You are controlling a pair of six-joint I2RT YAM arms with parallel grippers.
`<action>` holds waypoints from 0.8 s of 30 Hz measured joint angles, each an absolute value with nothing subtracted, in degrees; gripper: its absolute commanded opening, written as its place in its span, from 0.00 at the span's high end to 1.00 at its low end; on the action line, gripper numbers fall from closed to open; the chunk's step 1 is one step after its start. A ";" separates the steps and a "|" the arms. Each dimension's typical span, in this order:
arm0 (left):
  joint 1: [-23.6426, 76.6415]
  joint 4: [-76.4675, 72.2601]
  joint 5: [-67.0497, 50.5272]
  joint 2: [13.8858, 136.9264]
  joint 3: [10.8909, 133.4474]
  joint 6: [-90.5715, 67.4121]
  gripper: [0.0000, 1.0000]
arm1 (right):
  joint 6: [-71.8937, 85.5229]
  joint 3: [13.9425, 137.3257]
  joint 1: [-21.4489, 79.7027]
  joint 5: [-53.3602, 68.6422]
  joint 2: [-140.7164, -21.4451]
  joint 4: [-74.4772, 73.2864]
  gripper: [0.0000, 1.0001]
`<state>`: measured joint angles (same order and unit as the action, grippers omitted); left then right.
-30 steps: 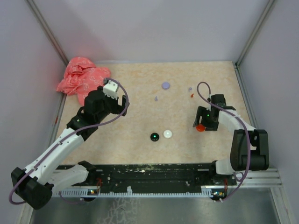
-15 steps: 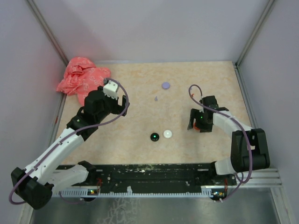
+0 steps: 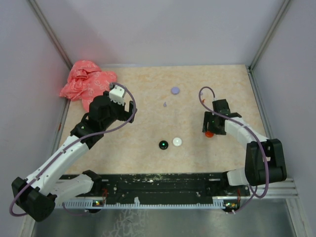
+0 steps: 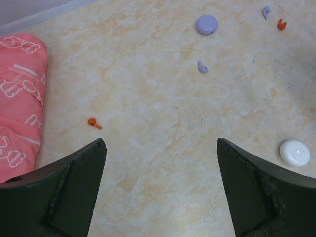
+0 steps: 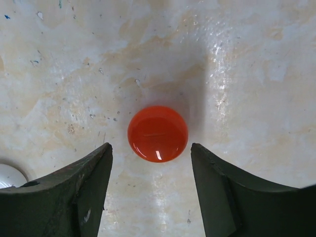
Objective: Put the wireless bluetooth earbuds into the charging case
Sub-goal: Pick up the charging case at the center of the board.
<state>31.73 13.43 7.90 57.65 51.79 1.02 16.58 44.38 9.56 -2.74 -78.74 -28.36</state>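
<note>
On the worktop (image 3: 158, 123), the orange-red case (image 5: 158, 134) is straddled by the right claw (image 5: 149, 148).
The right claw is closing, its jaws parted either side of the case and not touching it. The left claw (image 4: 160, 148) is spread wide and empty. Ahead of it, well apart, an orange earbud (image 4: 94, 123) is seen near the pink cloth (image 4: 17, 98), and a lilac earbud (image 4: 202, 66) farther out. The earbuds are judged light, stiff and slippery, best pinched across the stem.
</note>
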 measured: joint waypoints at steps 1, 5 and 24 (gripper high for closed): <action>31.73 13.43 7.90 57.65 51.79 0.99 0.03 | 16.49 44.38 9.78 -3.01 -79.13 -27.83 0.37; 31.73 13.43 7.86 57.71 51.79 0.99 0.03 | 15.94 44.38 10.52 -3.75 -81.03 -26.20 0.38; 31.70 13.41 4.78 59.29 51.79 -0.01 0.03 | 13.21 44.53 15.16 -7.38 -84.93 -25.58 0.49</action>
<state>31.70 13.41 4.78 59.29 51.79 -0.01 13.21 44.53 15.16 -7.38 -84.93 -25.58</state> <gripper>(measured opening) 0.967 0.541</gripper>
